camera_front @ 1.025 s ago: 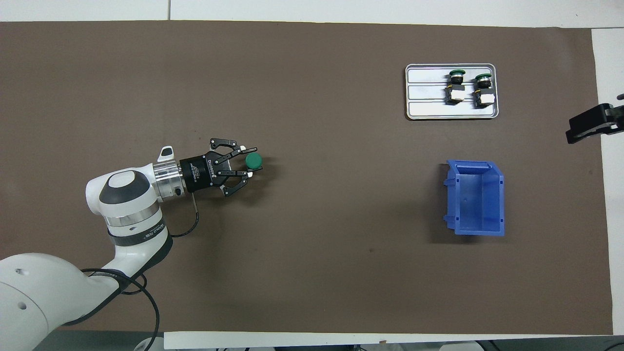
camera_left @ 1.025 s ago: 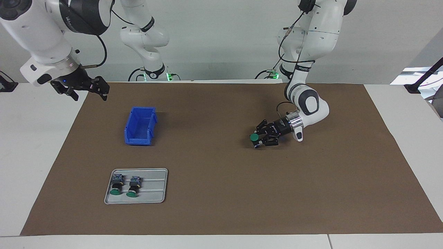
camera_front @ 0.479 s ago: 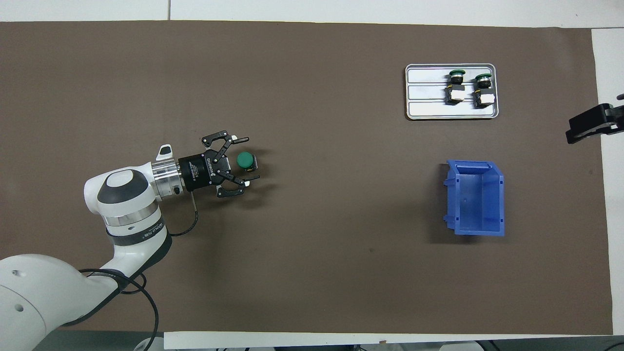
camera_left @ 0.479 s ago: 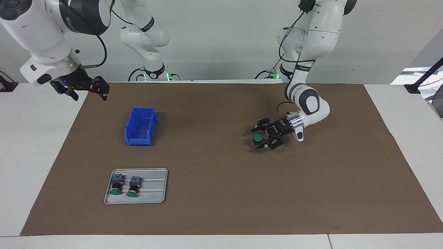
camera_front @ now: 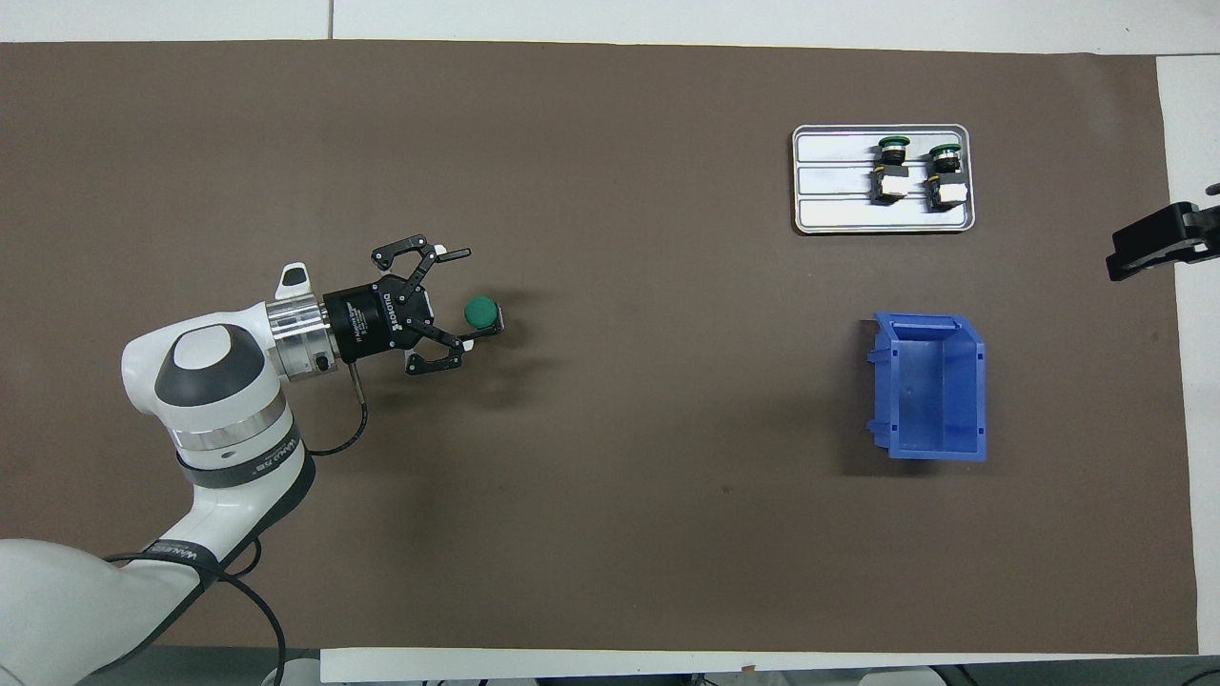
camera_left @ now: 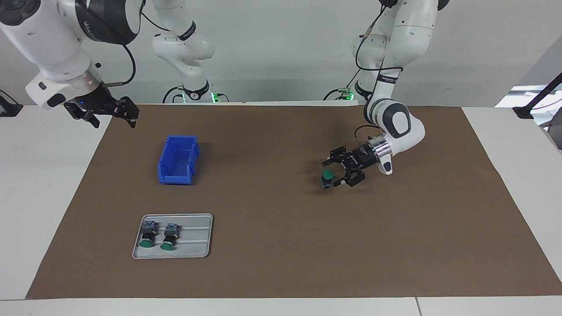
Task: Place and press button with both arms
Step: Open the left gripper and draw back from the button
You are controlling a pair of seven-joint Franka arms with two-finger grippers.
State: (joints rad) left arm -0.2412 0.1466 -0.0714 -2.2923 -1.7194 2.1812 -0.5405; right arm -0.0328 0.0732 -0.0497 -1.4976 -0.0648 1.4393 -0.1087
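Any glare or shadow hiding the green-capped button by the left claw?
Facing view: the green-capped push-button is evenly lit, with a soft shadow on the brown mat. Overhead view: cap clear, no glare; left claw open beside it.

Facing camera: sitting high across the table, looking back at the arm bases and wall, taking in the whole brown mat [camera_left: 281,263].
Overhead camera: hanging above the robots' end, looking steeply down and forward.
Shared area: both are covering the mat, blue bin [camera_left: 178,160] [camera_front: 932,389] and grey tray [camera_left: 193,245] [camera_front: 829,217], half a turn apart.
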